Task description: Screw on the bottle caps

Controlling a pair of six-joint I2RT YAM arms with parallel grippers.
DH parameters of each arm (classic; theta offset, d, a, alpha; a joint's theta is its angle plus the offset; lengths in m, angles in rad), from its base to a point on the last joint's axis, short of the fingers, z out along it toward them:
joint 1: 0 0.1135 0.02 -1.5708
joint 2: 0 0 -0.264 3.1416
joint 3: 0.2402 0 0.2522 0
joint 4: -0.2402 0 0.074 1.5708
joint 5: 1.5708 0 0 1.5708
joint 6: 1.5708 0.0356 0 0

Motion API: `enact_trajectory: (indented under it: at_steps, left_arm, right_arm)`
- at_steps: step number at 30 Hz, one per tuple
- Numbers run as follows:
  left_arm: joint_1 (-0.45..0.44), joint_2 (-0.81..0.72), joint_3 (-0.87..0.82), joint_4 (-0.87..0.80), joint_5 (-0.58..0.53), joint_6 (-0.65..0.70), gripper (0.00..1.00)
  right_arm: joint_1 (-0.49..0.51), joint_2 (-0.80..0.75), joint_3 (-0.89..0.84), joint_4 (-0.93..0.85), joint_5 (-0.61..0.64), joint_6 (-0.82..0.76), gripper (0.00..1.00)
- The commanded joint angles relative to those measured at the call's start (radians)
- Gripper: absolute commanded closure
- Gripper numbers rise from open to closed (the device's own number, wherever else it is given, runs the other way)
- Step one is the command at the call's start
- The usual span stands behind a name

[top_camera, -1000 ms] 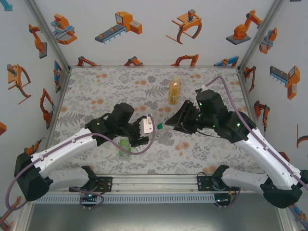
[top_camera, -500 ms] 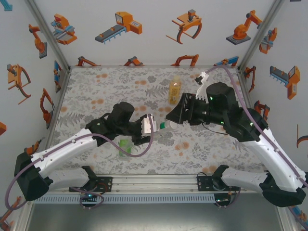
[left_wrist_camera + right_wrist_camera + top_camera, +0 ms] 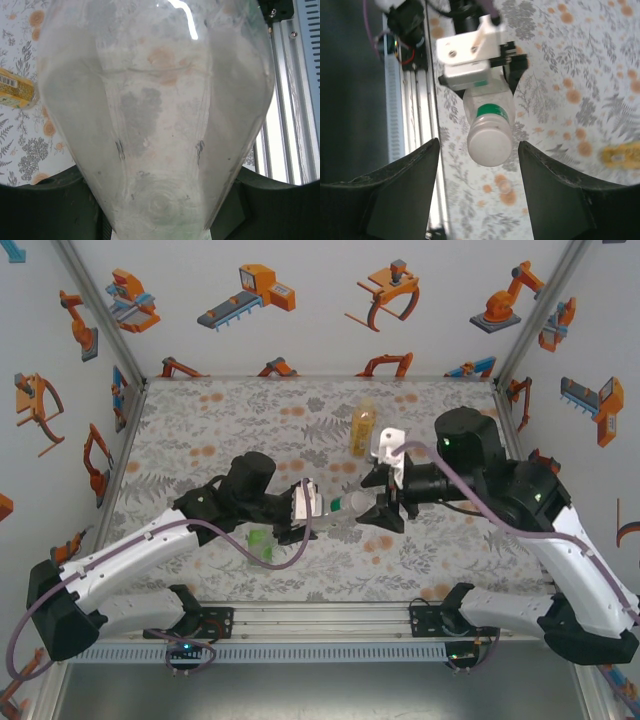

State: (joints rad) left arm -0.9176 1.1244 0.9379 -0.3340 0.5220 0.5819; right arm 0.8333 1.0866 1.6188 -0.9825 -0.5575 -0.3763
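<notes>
Left hand point(image 3: 322, 512) gripped the clear bottle point(image 3: 155, 125), cap point(image 3: 491, 142) seated. Right hand point(image 3: 385, 506) spread wide either side, not touching — tightening probably unfinished. Amber bottle point(image 3: 363, 430) and green bottle point(image 3: 261, 539) likely left to do.

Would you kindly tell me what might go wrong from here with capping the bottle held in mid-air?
The right gripper is open around the white cap; an off-centre close could cock it on the threads. The left gripper holds the clear bottle aloft by its body, so twisting may spin it. The green bottle below the left arm might get knocked.
</notes>
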Motion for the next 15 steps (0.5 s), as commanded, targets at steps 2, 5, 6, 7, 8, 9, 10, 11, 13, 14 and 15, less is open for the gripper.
enact_trajectory:
  at_steps: [2,5,6,7,8,9,10,11,13,14,15]
  left_arm:
    - [-0.004,-0.026,0.024,-0.017,0.039,-0.017,1.0]
    - [-0.004,-0.03,0.022,-0.016,0.039,-0.018,1.0]
    - [-0.004,-0.03,0.022,-0.016,0.039,-0.018,1.0]
    - [-0.004,-0.029,0.022,-0.017,0.039,-0.018,1.0]
    - [-0.004,-0.03,0.022,-0.017,0.039,-0.018,1.0]
    - [-0.004,-0.029,0.022,-0.017,0.039,-0.017,1.0]
    - [-0.004,-0.029,0.024,-0.017,0.039,-0.016,1.0]
    - [-0.004,-0.03,0.023,-0.017,0.038,-0.017,1.0]
    - [-0.004,-0.027,0.023,-0.016,0.038,-0.017,1.0]
    - [-0.004,-0.027,0.024,-0.017,0.038,-0.016,1.0]
    - [-0.004,-0.027,0.025,-0.017,0.038,-0.017,1.0]
  right_arm:
    - [0.013,0.03,0.023,-0.088,-0.084,-0.296,0.37]
    - [0.02,0.05,0.025,-0.107,-0.07,-0.316,0.34]
    - [0.024,0.053,0.023,-0.102,-0.062,-0.316,0.35]
    - [0.027,0.053,0.016,-0.09,-0.054,-0.316,0.35]
    - [0.032,0.053,0.01,-0.079,-0.047,-0.316,0.36]
    - [0.034,0.053,0.007,-0.072,-0.041,-0.314,0.37]
    - [0.037,0.054,0.006,-0.066,-0.033,-0.311,0.38]
    - [0.042,0.056,0.005,-0.065,-0.025,-0.309,0.4]
    - [0.047,0.056,0.003,-0.064,-0.013,-0.309,0.43]
    - [0.051,0.057,0.001,-0.062,-0.009,-0.307,0.45]
    - [0.051,0.055,0.0,-0.062,-0.006,-0.306,0.47]
